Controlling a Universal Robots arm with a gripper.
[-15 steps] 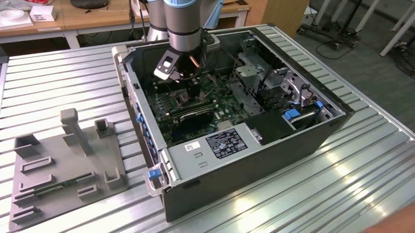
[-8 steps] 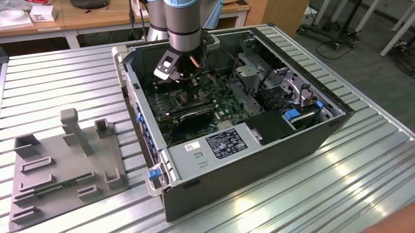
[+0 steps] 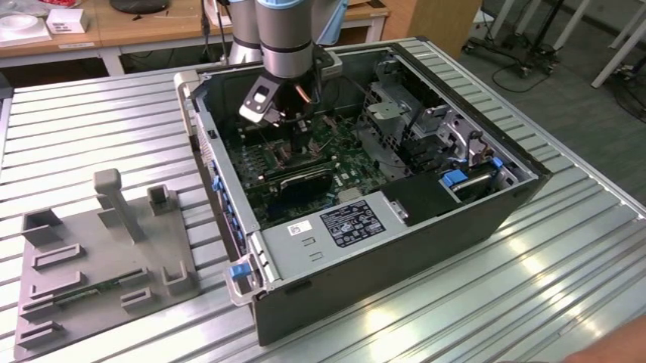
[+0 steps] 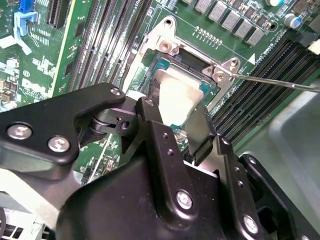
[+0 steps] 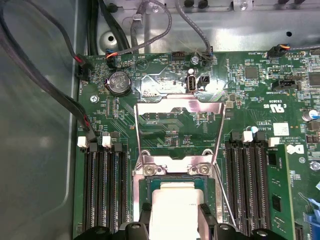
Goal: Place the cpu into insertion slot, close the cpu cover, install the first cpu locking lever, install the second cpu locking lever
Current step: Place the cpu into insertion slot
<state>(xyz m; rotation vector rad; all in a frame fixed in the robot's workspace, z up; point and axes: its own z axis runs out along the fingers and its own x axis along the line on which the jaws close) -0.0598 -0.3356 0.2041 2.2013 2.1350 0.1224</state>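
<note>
The cpu (image 5: 175,202) is pinched at opposite edges by the jaws of the gripper (image 5: 175,220), within the insertion slot (image 5: 172,165). The cpu cover (image 5: 179,103) is swung open. In the exterior view the gripper is seen at eleven o'clock inside the computer case (image 3: 404,257).

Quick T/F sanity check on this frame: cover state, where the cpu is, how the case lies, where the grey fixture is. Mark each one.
1. The cpu cover is shut over the insertion slot. False: in the first wrist view it stands swung open, off the slot.
2. The cpu is at the insertion slot, with the gripper right at it. True.
3. The computer case lies open side up on the slatted table. True.
4. The grey fixture sits to the exterior view's right of the case. False: it sits to the exterior view's left of it.
</note>
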